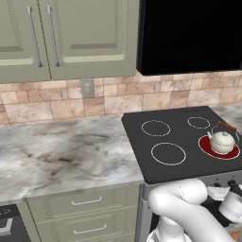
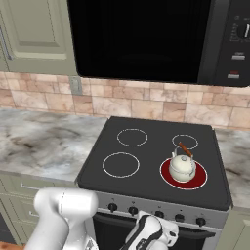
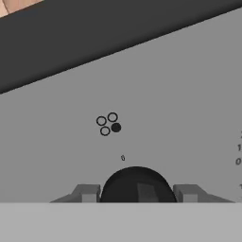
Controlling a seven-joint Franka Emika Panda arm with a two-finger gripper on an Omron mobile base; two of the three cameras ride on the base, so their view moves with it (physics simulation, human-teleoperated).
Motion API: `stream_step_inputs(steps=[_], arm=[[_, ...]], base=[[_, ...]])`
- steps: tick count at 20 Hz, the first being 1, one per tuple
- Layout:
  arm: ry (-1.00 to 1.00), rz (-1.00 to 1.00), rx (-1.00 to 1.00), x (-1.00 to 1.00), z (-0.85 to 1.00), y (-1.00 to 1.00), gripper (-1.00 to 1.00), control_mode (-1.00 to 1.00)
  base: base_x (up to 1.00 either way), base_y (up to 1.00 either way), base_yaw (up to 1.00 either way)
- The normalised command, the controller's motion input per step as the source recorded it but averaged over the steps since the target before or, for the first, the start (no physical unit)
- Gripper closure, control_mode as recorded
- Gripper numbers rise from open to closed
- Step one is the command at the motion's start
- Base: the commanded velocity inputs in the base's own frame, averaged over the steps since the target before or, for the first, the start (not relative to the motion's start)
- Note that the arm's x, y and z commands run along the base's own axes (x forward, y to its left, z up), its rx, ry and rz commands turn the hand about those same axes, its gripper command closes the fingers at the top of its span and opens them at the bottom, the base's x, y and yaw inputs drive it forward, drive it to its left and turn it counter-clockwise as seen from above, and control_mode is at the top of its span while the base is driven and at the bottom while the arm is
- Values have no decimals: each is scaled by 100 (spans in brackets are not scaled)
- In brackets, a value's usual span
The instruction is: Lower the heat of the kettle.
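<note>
Stove [image 2: 97, 166]: kettle [image 2: 182, 167] above gripper [image 3: 137, 193].

Glossy white rounded arm [image 1: 189, 203] segments, dark joints, grey squared tool [image 3: 137, 193] fingertips.

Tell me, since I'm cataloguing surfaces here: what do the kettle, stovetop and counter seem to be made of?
The kettle looks like glossy cream enamel or ceramic; its wire handle carries a brown, wood-like grip. The stovetop looks like smooth black glass, flat with thin white rings and one red glowing zone under the kettle. The counter looks like polished marble, with grey-brown veining.
</note>
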Motion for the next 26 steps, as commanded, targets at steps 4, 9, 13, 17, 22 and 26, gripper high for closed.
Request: stream_step_inputs(steps=[4,9,13,17,22,26], arm=[[0,0,22,0,0,0,100,-100],[0,0,24,0,0,0,100,-100],[0,0,25,-2,0,0,100,-100],[0,1,24,-16,-1,0,100,-100],[0,1,21,-22,0,0,100,-100],[0,0,24,-21,-2,0,100,-100]], base=[[0,0,0],[0,0,0],[0,0,0],[0,0,0],[0,0,0],[0,0,0]])
